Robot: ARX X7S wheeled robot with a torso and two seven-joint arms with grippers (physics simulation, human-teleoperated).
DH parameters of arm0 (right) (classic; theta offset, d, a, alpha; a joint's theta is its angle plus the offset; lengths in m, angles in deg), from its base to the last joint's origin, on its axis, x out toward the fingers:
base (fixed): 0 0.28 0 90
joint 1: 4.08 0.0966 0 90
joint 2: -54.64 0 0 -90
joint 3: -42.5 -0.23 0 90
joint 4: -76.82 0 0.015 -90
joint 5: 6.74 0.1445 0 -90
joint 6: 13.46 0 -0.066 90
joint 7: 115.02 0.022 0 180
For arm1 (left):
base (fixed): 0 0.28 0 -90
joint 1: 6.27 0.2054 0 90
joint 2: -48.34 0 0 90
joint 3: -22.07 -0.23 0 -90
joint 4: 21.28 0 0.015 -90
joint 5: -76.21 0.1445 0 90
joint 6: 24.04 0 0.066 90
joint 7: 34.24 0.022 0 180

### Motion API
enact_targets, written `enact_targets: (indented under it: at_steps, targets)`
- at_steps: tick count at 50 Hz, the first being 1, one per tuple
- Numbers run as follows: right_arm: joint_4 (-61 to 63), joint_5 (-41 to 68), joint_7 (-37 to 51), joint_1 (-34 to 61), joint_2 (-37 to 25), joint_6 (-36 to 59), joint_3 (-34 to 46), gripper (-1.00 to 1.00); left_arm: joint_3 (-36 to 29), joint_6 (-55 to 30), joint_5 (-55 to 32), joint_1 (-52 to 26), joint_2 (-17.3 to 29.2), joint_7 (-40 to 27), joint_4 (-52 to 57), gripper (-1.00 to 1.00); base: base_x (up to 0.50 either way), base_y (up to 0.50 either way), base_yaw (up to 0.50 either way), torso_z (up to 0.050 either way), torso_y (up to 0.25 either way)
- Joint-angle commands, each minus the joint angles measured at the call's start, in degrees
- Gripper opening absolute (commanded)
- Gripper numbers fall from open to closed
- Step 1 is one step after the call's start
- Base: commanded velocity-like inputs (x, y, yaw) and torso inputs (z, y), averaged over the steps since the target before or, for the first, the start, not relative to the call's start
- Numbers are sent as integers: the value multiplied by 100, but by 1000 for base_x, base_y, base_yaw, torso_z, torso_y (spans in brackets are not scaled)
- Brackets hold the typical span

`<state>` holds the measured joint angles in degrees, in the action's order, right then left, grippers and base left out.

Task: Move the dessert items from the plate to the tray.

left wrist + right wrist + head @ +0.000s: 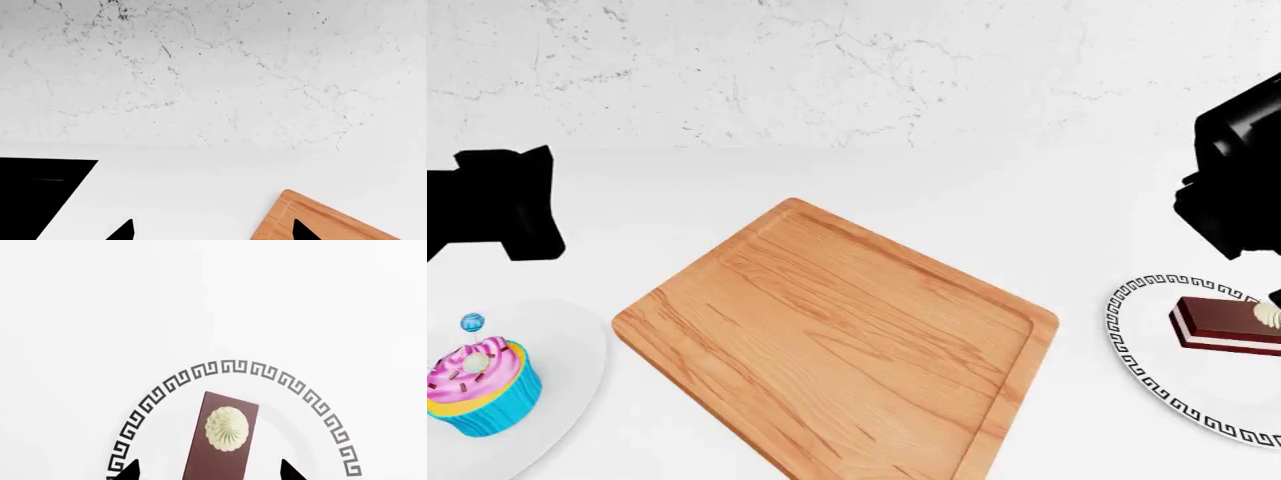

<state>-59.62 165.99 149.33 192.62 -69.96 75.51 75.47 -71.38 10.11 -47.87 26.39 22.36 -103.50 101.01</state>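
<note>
Chocolate and cream make up the cake slice (1225,325), which lies on a plate with a black key-pattern rim (1134,375) near the surface's right edge. Its long axis runs roughly along the near edge of the surface in the head view, with the cream swirl (227,428) sitting toward one end of the top. In the right wrist view that same axis points almost straight away from the camera, tipped slightly off it, and falls between the two dark tips of the right gripper (207,471). Those tips are spread wider than the slice and hang above it, touching nothing.

I judge the slice light, soft and easily crushed, and the swirl would smear at a touch. The long side walls, low down and clear of the cream, look like the place to take hold, with gentle pressure.

Pink frosting with sprinkles tops the cupcake (478,388) in its blue wrapper, upright on a plain white plate (567,400) at the surface's left edge. It should be light too, and the pleated wrapper is the firmest part to pinch.

Between the plates lies the tray (834,340), turned corner-on and bare. The left gripper (212,231) hangs to the left of the tray with its tips apart and holding nothing.
</note>
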Motion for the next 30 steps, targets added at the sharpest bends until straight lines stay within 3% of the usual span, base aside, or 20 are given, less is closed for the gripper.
enact_targets:
  at_steps: [1,30]
  targets:
    - [0,-7,-117,-162,-57,3,-110,100,-31,19,-9,-42,13,-8,7,100,0,0,0,0,0]
    - [-366,-56,-277,-543,-13,345,-384,100,-287,2,-44,-377,-20,-77,-54,100,0,0,0,0,0]
